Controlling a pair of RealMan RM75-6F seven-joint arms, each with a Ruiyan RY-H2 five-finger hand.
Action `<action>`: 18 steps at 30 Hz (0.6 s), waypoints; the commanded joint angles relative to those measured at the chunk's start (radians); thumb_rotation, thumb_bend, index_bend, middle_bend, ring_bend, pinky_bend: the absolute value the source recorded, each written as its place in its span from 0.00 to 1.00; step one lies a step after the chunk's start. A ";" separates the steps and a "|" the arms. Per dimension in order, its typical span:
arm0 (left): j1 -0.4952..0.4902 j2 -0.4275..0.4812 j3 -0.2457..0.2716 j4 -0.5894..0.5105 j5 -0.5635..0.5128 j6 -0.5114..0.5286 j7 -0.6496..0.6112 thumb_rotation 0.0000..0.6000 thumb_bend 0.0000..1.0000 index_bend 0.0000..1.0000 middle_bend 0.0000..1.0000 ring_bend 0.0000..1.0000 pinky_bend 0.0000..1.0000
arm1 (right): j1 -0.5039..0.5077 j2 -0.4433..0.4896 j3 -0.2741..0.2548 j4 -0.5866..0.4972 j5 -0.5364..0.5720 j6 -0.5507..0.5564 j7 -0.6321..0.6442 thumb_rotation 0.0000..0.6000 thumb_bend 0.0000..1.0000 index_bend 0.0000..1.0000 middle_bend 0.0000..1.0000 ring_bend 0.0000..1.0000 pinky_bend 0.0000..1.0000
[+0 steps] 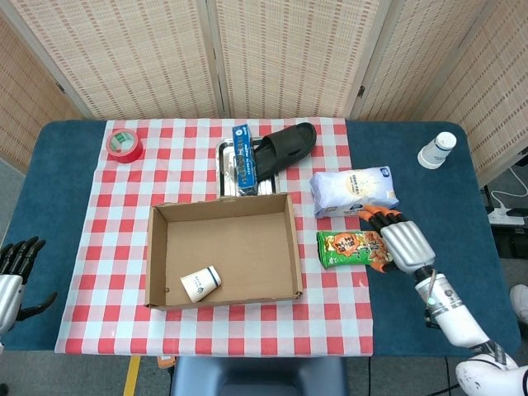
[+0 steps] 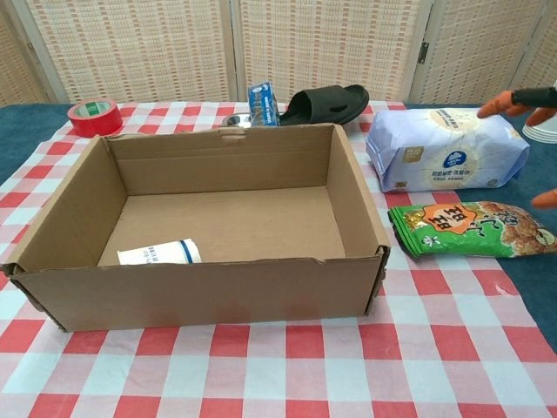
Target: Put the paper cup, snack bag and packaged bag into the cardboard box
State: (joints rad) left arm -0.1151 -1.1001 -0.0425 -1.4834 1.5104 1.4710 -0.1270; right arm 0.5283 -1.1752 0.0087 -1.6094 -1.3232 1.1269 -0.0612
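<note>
Reaching over the cardboard box [image 1: 165,216], where the paper cup [image 1: 200,283] already lies on its side near the front left corner, seems unnecessary now; the likelier trouble is the white packaged bag [image 1: 354,190] or green snack bag [image 1: 355,247] slipping, since both look slick and flat on the cloth. The right hand [image 1: 398,240] hovers with fingers spread and empty above the snack bag's right end, just in front of the packaged bag. The left hand [image 1: 15,268] hangs open at the table's left edge, well apart.

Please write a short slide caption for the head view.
Paper cup lies in cardboard box; right hand over snack bag.
</note>
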 commanded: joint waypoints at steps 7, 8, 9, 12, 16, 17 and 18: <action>-0.002 0.002 -0.004 0.009 -0.009 -0.008 -0.017 1.00 0.22 0.00 0.00 0.00 0.00 | -0.035 -0.151 -0.020 0.301 -0.052 -0.071 0.155 1.00 0.00 0.19 0.11 0.03 0.20; -0.002 0.002 -0.004 0.010 -0.009 -0.008 -0.020 1.00 0.22 0.00 0.00 0.00 0.00 | -0.035 -0.162 -0.018 0.318 -0.050 -0.079 0.161 1.00 0.00 0.19 0.11 0.03 0.20; -0.002 0.003 -0.004 0.011 -0.009 -0.007 -0.024 1.00 0.22 0.00 0.00 0.00 0.00 | -0.034 -0.176 -0.015 0.339 -0.048 -0.088 0.170 1.00 0.00 0.19 0.11 0.03 0.20; 0.000 0.005 -0.005 0.012 -0.008 -0.004 -0.033 1.00 0.22 0.00 0.00 0.00 0.00 | -0.029 -0.206 -0.006 0.386 -0.043 -0.110 0.187 1.00 0.00 0.19 0.11 0.03 0.18; 0.001 0.006 -0.005 0.013 -0.009 -0.002 -0.038 1.00 0.22 0.00 0.00 0.00 0.00 | -0.020 -0.233 0.007 0.424 -0.039 -0.137 0.203 1.00 0.00 0.19 0.11 0.03 0.18; 0.001 0.006 -0.005 0.014 -0.009 -0.002 -0.039 1.00 0.22 0.00 0.00 0.00 0.00 | -0.018 -0.237 0.009 0.430 -0.040 -0.141 0.207 1.00 0.00 0.19 0.11 0.03 0.18; 0.000 0.006 -0.005 0.014 -0.009 -0.003 -0.039 1.00 0.22 0.00 0.00 0.00 0.00 | -0.016 -0.243 0.011 0.436 -0.042 -0.146 0.212 1.00 0.00 0.19 0.11 0.03 0.18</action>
State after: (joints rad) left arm -0.1147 -1.0937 -0.0476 -1.4693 1.5015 1.4681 -0.1664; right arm 0.5095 -1.4134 0.0167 -1.1783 -1.3643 0.9858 0.1465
